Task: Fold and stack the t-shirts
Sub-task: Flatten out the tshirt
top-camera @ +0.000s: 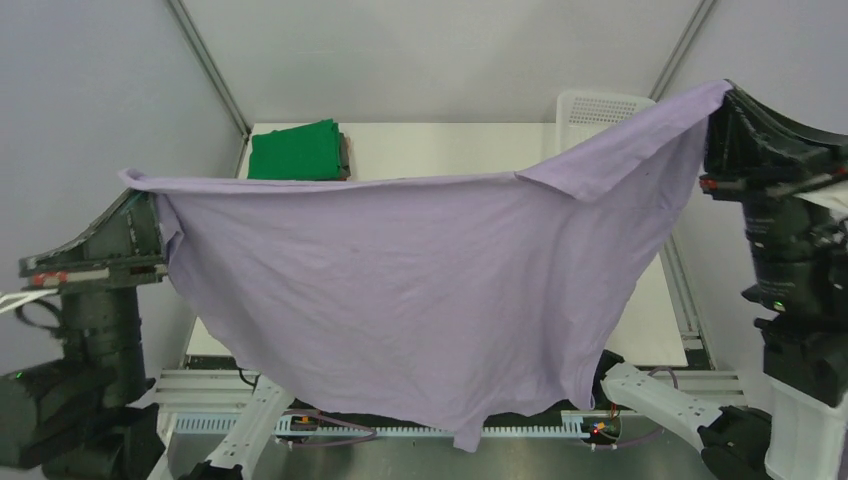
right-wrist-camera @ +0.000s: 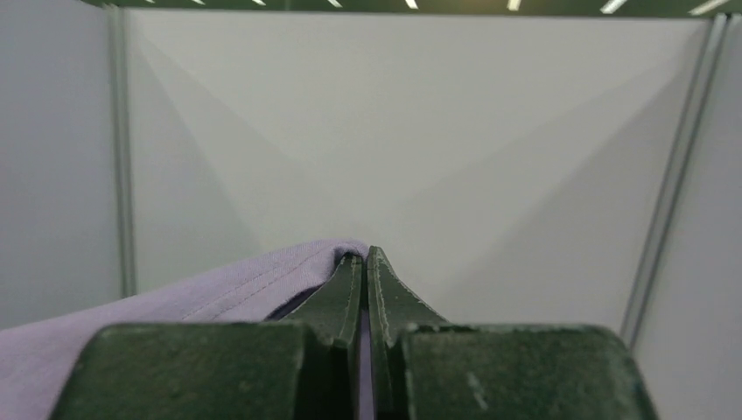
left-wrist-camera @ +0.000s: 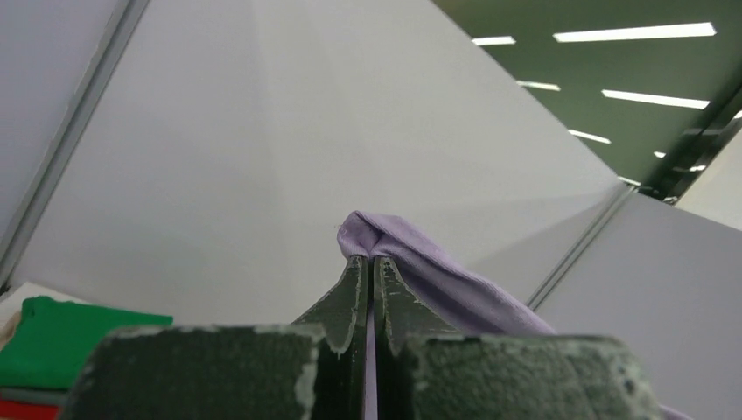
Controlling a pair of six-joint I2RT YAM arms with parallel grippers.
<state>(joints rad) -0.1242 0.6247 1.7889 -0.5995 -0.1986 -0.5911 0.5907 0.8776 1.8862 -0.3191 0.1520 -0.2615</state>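
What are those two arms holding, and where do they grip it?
The lavender t-shirt: left tool and right tool each pinch an opposite edge.

Large lavender cloth t-shirt [top-camera: 420, 290]: plain throughout. Folded green cloth t-shirt [top-camera: 297, 152]: one solid colour. White plastic mesh basket [top-camera: 600, 108]: fine grid pattern.
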